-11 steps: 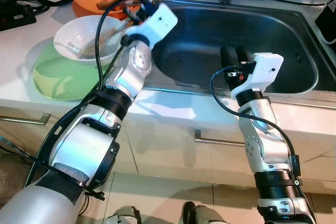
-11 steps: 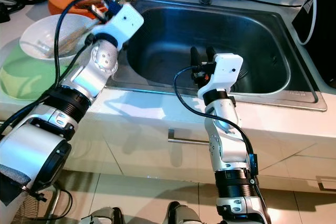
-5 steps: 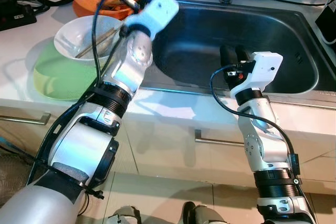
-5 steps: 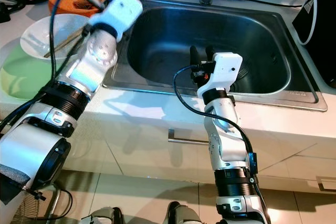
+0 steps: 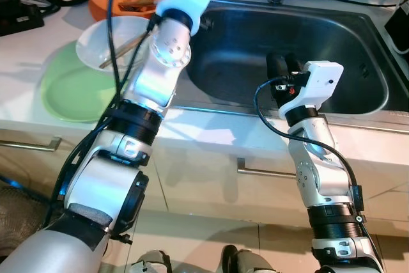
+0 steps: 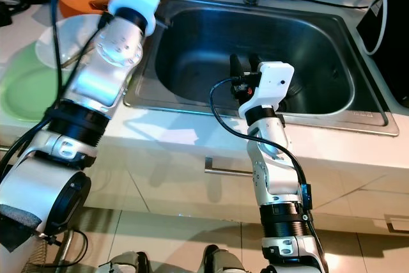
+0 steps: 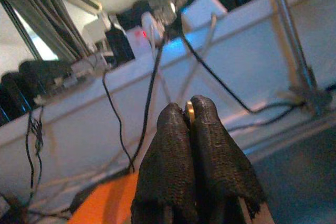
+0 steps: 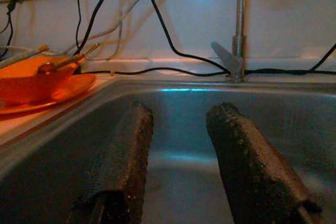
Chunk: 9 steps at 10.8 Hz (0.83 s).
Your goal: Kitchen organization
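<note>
Steel sink (image 5: 358, 49) in pale worktop (image 5: 211, 133); left pincer (image 7: 190, 111) pinches a thin, stiff, slippery metal utensil (image 7: 188, 109); right pincer (image 8: 178, 145) gapes apart.

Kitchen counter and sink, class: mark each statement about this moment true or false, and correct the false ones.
1. The white bowl sits on the green plate. True.
2. The right gripper is shut. False: its fingers stand apart, over the sink.
3. The left gripper is shut on a thin wooden object. True.
4. The orange dish lies inside the sink. False: it rests on the counter beside it.
</note>
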{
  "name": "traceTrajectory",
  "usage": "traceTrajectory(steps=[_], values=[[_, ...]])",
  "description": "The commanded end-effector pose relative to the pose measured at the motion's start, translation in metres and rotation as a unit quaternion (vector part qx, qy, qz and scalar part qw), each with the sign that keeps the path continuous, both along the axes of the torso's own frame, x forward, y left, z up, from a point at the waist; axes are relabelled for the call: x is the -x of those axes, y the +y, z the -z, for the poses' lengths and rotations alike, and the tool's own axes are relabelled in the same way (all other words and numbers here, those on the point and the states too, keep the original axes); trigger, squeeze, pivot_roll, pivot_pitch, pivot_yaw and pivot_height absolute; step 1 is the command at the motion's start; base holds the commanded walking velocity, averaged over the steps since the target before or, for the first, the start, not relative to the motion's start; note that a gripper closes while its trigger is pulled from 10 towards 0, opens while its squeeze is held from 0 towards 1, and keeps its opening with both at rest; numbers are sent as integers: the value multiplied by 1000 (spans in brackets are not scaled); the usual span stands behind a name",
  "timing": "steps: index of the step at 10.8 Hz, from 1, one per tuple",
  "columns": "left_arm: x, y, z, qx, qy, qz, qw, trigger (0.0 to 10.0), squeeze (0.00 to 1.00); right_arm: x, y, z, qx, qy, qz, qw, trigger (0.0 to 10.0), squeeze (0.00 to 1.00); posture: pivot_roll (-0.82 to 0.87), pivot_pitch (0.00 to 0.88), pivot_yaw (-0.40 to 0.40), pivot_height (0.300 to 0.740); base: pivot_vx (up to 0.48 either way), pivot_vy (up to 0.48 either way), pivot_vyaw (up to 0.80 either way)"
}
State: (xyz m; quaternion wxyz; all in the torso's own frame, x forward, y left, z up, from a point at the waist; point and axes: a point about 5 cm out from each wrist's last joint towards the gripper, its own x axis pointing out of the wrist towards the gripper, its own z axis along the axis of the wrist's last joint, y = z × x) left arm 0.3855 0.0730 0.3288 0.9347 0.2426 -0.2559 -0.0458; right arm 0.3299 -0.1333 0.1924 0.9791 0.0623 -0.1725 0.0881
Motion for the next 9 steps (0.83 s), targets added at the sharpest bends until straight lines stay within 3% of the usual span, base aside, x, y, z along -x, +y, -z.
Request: traceTrajectory(steps=[1, 3, 4, 5, 6, 8, 9], values=[[9, -3, -17, 3, -24, 19, 1000, 10000, 0, -2, 0, 1, -4, 8, -3, 1000, 10000, 0, 53, 149, -56, 740, 0, 0, 0], [20, -4, -36, 15, -52, 34, 998, 10000, 0, -2, 1, 1, -4, 8, -5, 1000, 10000, 0, 55, 148, -57, 740, 0, 0, 0], [28, -6, -48, 48, -68, 66, 994, 10000, 0, -3, 2, 1, -5, 9, -6, 1000, 10000, 0, 56, 148, -56, 740, 0, 0, 0], [37, -12, -53, 109, -66, 136, 982, 10000, 0, -3, 2, 2, -5, 9, -7, 1000, 10000, 0, 57, 147, -55, 740, 0, 0, 0], [42, -17, -50, 174, -45, 215, 960, 10000, 0, -3, 3, 2, -5, 10, -8, 1000, 10000, 0, 55, 147, -53, 740, 0, 0, 0], [41, -21, -33, 231, -6, 263, 937, 10000, 0, -2, 5, 3, -5, 10, -10, 1000, 10000, 0, 52, 146, -53, 740, 0, 0, 0], [38, -22, -24, 240, 10, 275, 931, 10000, 0, -2, 4, 3, -4, 10, -11, 1000, 10000, 0, 51, 147, -53, 740, 0, 0, 0]])
